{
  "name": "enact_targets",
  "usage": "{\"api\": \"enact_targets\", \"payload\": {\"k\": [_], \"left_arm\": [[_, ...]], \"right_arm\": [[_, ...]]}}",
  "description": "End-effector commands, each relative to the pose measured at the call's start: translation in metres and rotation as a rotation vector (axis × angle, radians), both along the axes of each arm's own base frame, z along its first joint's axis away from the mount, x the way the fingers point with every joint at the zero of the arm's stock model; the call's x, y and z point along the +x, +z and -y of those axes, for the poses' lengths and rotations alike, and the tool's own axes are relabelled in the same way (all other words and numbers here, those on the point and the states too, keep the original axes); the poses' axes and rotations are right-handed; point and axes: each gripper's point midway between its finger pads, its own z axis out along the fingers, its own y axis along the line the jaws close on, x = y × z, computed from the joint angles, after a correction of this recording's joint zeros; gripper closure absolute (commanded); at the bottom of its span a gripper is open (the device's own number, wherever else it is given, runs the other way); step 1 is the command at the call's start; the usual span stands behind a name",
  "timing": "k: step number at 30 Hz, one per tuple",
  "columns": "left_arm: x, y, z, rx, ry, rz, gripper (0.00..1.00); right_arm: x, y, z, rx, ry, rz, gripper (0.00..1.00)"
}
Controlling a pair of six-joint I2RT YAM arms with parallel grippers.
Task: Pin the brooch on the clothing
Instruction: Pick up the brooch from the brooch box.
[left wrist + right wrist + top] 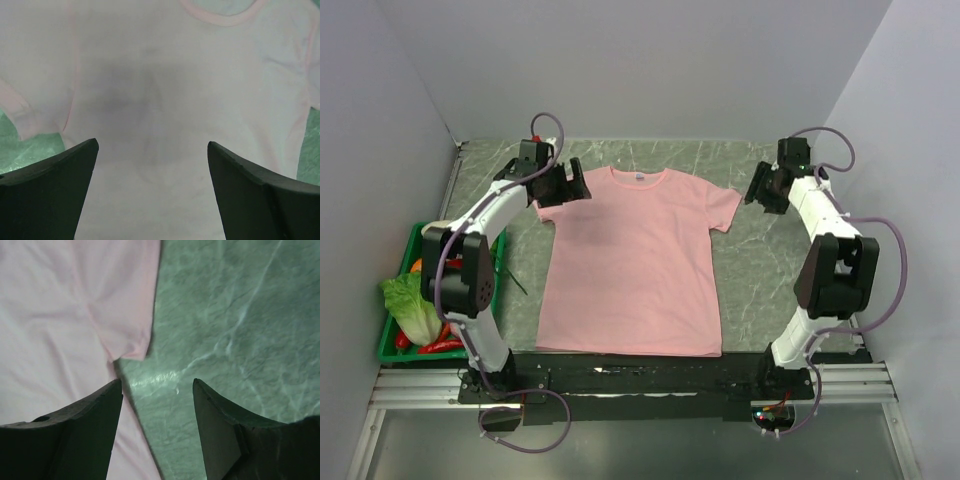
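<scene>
The pink T-shirt [630,260] lies flat on the surface [760,270], hem toward the arm bases, presumably so a pin can go in cleanly. Beyond, the left tool [560,185] and right tool [763,188] hang by its sleeves, fingers apart and empty; the brooch I cannot spot

The left arm is stretched forward from its base and bent at the elbow, so that the left gripper [563,188] is held over the left shoulder of the clothing [630,270], close beside the collar. Its fingers [60,190] are spread wide apart. The right arm is raised and folded at the elbow, and the right gripper [763,190] is placed just outside the clothing's right sleeve. Its fingers [85,435] are parted as well.
</scene>
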Motion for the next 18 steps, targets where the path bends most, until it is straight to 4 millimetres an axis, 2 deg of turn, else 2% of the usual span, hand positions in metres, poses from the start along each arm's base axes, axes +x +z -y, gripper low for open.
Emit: {"api": "enact_targets", "payload": {"k": [1,5,6,8,9,10,11,13,14,15,17,18], "left_arm": [[0.001,0.058,0.011,0.074,-0.051,0.183,0.04],[-0.004,0.069,0.021,0.033,-0.084,0.204,0.04],[-0.005,0.072,0.023,0.027,-0.089,0.211,0.04],[-0.007,0.076,0.026,0.018,-0.100,0.216,0.04],[-0.008,0.079,0.026,0.016,-0.101,0.221,0.04],[-0.009,0.080,0.028,0.014,-0.103,0.222,0.04],[-0.010,0.081,0.030,0.006,-0.110,0.224,0.04],[-0.013,0.088,0.035,-0.006,-0.125,0.238,0.04],[-0.015,0.088,0.038,-0.011,-0.137,0.238,0.04],[-0.018,0.092,0.042,-0.014,-0.148,0.249,0.04],[-0.020,0.093,0.046,-0.010,-0.158,0.254,0.04],[-0.021,0.094,0.049,-0.011,-0.164,0.256,0.04]], "right_arm": [[0.028,0.015,0.032,-0.042,-0.067,0.015,0.34],[0.049,0.012,0.051,-0.049,-0.110,-0.013,0.34],[0.059,0.012,0.062,-0.069,-0.139,-0.009,0.34],[0.065,-0.001,0.071,-0.070,-0.169,-0.046,0.34],[0.073,0.006,0.079,-0.072,-0.190,-0.027,0.34],[0.075,0.004,0.082,-0.066,-0.203,-0.034,0.34],[0.079,-0.005,0.087,-0.066,-0.214,-0.050,0.34],[0.089,0.000,0.099,-0.079,-0.242,-0.028,0.34],[0.092,-0.011,0.101,-0.080,-0.244,-0.053,0.34],[0.098,-0.006,0.104,-0.084,-0.249,-0.037,0.33],[0.102,-0.018,0.111,-0.102,-0.257,-0.063,0.31],[0.106,-0.017,0.114,-0.110,-0.262,-0.053,0.31]]}}
